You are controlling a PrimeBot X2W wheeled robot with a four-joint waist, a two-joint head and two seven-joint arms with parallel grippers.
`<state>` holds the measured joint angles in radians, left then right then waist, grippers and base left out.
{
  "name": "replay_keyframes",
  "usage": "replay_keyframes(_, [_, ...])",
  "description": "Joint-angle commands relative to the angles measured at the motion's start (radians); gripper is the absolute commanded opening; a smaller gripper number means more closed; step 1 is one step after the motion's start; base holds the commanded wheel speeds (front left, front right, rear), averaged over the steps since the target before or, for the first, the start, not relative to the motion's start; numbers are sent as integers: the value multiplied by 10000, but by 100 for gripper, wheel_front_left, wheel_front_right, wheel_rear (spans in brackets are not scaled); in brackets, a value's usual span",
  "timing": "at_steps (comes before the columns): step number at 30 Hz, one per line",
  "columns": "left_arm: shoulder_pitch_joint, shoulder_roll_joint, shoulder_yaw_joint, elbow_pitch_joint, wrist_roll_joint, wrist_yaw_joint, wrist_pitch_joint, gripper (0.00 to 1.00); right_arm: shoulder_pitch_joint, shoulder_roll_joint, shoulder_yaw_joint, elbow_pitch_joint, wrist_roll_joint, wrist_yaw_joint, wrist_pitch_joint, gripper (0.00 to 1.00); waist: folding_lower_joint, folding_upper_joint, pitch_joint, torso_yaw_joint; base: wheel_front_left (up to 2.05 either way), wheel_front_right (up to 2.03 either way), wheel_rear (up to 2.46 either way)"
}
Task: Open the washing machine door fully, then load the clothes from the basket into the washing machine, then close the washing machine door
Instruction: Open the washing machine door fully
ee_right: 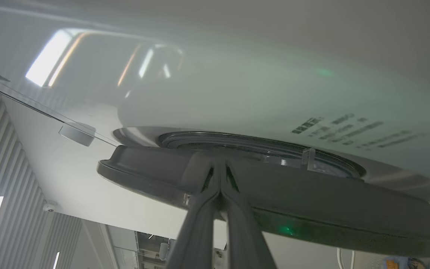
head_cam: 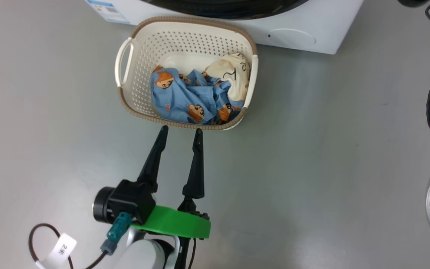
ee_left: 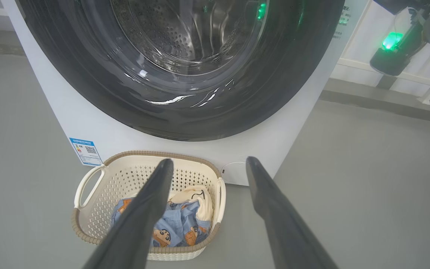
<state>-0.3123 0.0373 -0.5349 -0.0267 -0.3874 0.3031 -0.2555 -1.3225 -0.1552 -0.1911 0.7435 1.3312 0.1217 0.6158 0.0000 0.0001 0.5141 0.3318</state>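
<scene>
door not fully open yet, left gripper poised at the basket

right gripper (ee_right: 220, 166): fingers pressed tight together, tips jammed at the edge of the washing machine door (ee_right: 312, 203). prob hooking the black ring to pull it open, that's my read. left gripper (head_cam: 181, 130) hangs w/ fingers spread wide, tips just short of the basket (head_cam: 185, 41) rim, likely parked for the grab. clothes (head_cam: 185, 97) all in the basket, blue cartoon print plus a cream garment (head_cam: 233, 74). the basket sits right in front of the washing machine (head_cam: 330, 22). the door is cracked, not latched. drum (ee_left: 185, 33) shows thru the glass, and the head view cuts the door off up top.
</scene>
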Motion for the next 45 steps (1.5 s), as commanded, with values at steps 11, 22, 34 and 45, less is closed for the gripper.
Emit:
replay_keyframes(11, [-235, 129, 251, -314, -132, 161, -63, 100, -1300, 190, -72, 1029, -674, 90, 177, 0, 0, -1, 282, 358, 0, 0, 0])
replay_keyframes(22, [-205, 129, 318, -345, -195, 223, -63, 100, -1918, 191, -289, 2302, -799, 90, 871, 0, 0, -1, 259, 496, 0, 0, 0])
replay_keyframes(34, [-164, 129, 357, -298, -118, 205, -63, 100, -1535, 294, -333, 2332, -942, 90, 1091, 0, 0, -1, 54, 435, 0, 0, 0])
replay_keyframes(45, [-87, 129, 387, -237, -28, 168, -63, 100, -929, 478, -278, 2246, -1112, 90, 1542, 0, 0, -1, -176, 336, 0, 0, 0])
